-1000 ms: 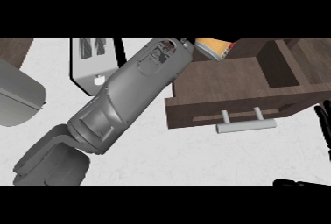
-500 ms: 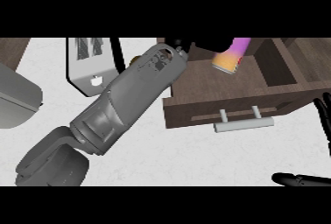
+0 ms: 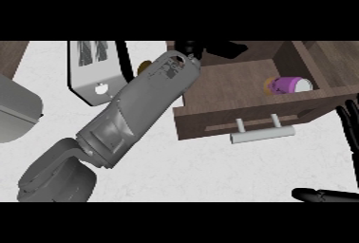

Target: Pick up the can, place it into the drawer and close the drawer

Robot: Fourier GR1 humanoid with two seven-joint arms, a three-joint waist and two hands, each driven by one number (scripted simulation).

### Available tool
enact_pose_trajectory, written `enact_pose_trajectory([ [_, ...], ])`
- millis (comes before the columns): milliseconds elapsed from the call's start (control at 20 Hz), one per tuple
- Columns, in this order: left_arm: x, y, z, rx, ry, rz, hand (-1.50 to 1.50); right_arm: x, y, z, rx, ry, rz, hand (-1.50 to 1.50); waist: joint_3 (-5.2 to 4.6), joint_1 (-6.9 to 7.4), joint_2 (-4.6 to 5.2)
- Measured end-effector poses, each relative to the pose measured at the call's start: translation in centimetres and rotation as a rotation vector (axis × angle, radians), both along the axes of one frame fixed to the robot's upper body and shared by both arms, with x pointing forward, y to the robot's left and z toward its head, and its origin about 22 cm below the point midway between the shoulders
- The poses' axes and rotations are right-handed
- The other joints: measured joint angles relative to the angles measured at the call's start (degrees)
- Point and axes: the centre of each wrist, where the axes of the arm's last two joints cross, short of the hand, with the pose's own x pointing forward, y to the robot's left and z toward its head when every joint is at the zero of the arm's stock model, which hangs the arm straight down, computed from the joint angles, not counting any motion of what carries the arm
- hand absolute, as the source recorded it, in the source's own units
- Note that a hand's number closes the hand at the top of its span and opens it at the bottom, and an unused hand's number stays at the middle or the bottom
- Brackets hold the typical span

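Note:
The purple can lies on its side inside the open wooden drawer, near its right wall. My left forearm reaches diagonally from the lower left up to the drawer's back edge. Its black hand sits above the drawer's far rim with fingers spread, apart from the can. The drawer's pale bar handle faces the front. My right hand shows at the right edge, open, just right of the drawer's front corner, with its thumb low in the view.
A white two-slot toaster with black edges lies on the counter left of the drawer. A grey rounded object sits at the left edge. Dark wood shows in the top left corner.
The can has left my left hand and now lies in the drawer's right part. My right hand has come further into view at the right edge.

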Motion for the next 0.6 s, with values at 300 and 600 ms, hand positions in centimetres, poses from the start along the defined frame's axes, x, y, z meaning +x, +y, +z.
enact_pose_trajectory([
  [300,0.0,0.1,-0.2,-0.022,-0.011,0.032,-1.50,-0.4,-0.2,0.7,-0.022,-0.025,-0.001,-1.50,-0.01,-0.44,0.02],
  [600,-0.2,-0.2,0.1,-0.071,-0.003,0.037,-1.50,-0.5,-0.3,2.3,-0.193,-0.099,-0.023,-1.50,-0.06,0.06,-0.08],
])
